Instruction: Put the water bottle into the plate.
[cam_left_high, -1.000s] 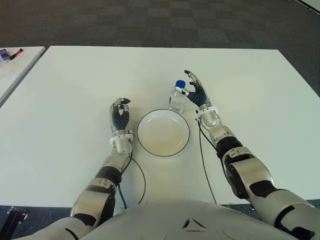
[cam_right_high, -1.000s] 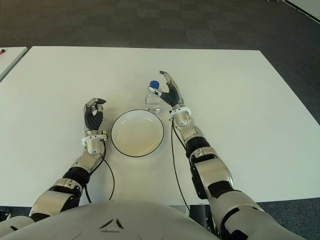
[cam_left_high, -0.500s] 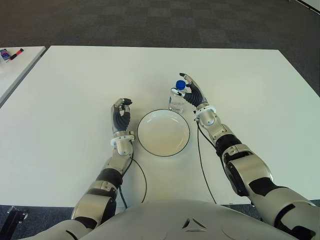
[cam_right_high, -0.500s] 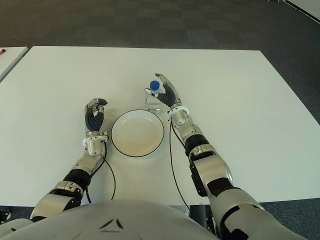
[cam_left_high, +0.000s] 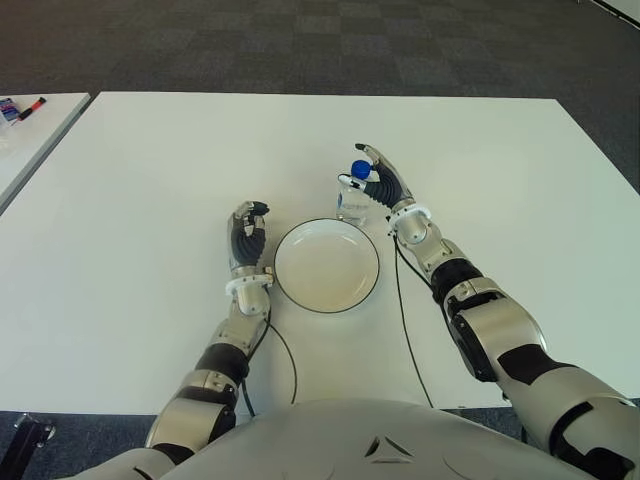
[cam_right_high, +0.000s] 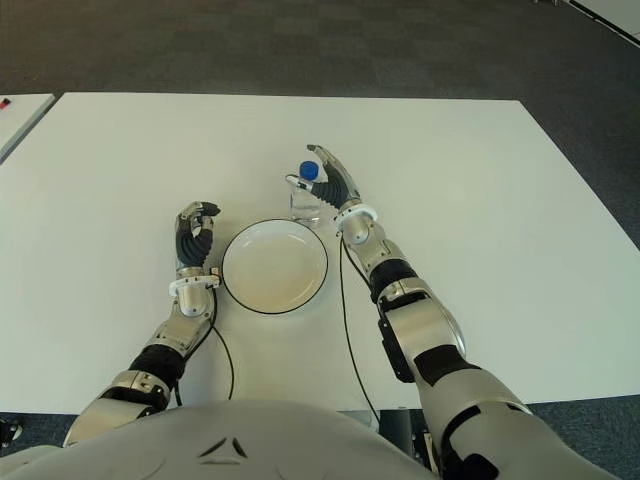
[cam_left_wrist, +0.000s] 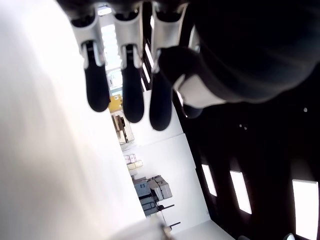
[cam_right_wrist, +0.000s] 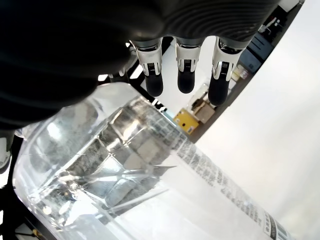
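Water bottle (cam_left_high: 353, 195) stands upright on the white table (cam_left_high: 150, 160), just beyond the far rim of the plate (cam_left_high: 327, 266), not in it. Right hand (cam_left_high: 381, 183) is cupped around the bottle's right side, fingers spread, not clamped. Left hand (cam_left_high: 247, 238) shows just left of the plate, fingers curled, holding nothing. Wide bare tabletop lies on every side; table edges well apart.
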